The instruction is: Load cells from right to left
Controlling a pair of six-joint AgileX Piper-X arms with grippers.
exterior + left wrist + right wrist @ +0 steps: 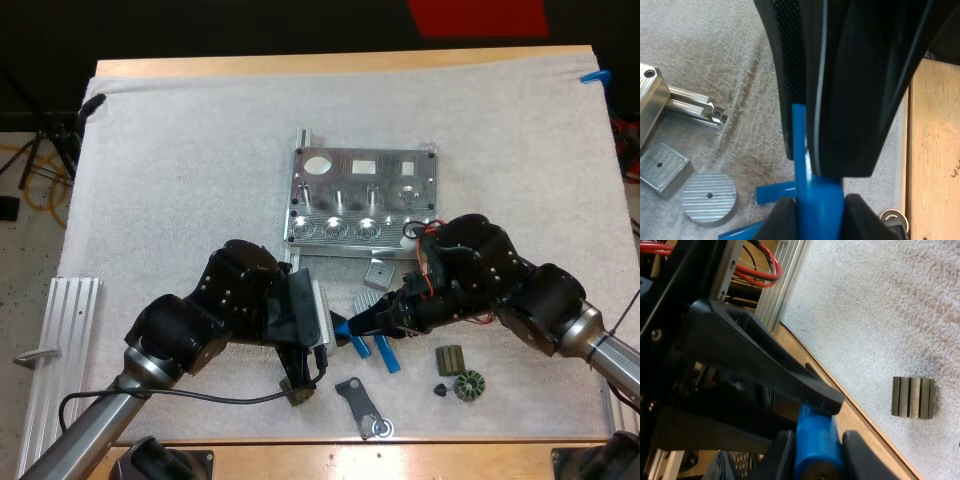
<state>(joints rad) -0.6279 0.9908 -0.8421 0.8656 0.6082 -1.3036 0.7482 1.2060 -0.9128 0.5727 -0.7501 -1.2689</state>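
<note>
Step in hand, as judged: a blue cylinder [343, 326] is passing between the two grippers at the near middle of the mat [180, 150], at 6 o'clock from the metal fixture [365, 195].

Recommendation: only one gripper should let go, and only once the other's grip is confirmed square on the round body. The pull-away should run along the cylinder's axis, since a sideways tug could roll it out of the pads. The receiving arm should lift clear of the loose blue cylinders [386, 353] lying just beside the hand-off, at 5 o'clock from it, before turning toward the fixture. No blue shows in the fixture, so the rightmost round socket of the near row is the likely first target.

Left arm: enters from 7 o'clock, elbow low, wrist turned so that the left gripper [816, 220] points toward 3 o'clock. Its fingers press on the blue cylinder from both sides.

Right arm: enters from 4 o'clock, forearm sloping down, the right gripper [817, 452] pointing toward 9 o'clock and meeting the left one nose to nose. Its fingers likewise pinch the cylinder's end. A grooved dark block [912, 396] lies apart on the mat at 4 o'clock from the hand-off.
</note>
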